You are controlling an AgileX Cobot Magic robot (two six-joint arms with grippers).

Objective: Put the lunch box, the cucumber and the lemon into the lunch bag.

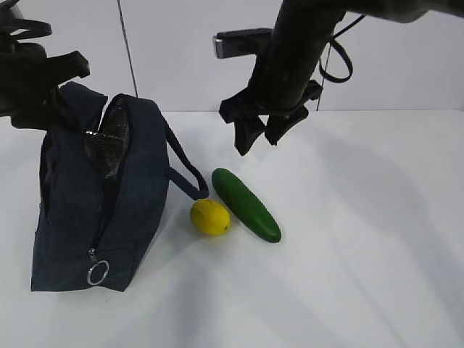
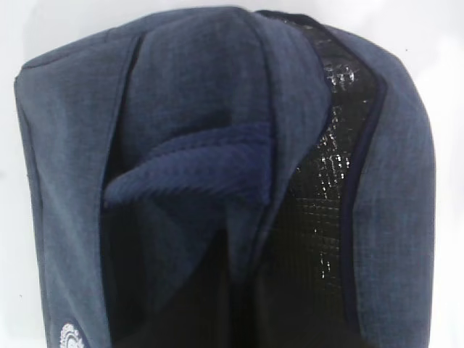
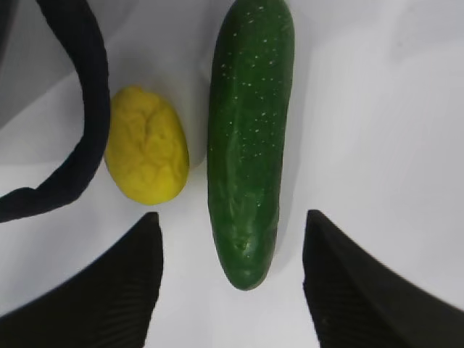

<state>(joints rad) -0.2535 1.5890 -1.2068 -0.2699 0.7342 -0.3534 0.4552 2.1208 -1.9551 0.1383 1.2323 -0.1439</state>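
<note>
Bag (image 1: 94,210): stands at left, mouth unzipped, silvery lining showing. Left gripper (image 1: 40,80): clenched at the bag's top edge, apparently pinching fabric; if it slips, the mouth may sag shut.

Handle (image 1: 185,170): loops out, close to the lemon; could snag a descending finger.

Lemon (image 1: 210,217): on the table, just beside the cucumber; may roll if nudged.

Cucumber (image 1: 246,204): flat on the table, below and between the jaws.

Right gripper (image 1: 259,138): released, hovering above, empty.
</note>
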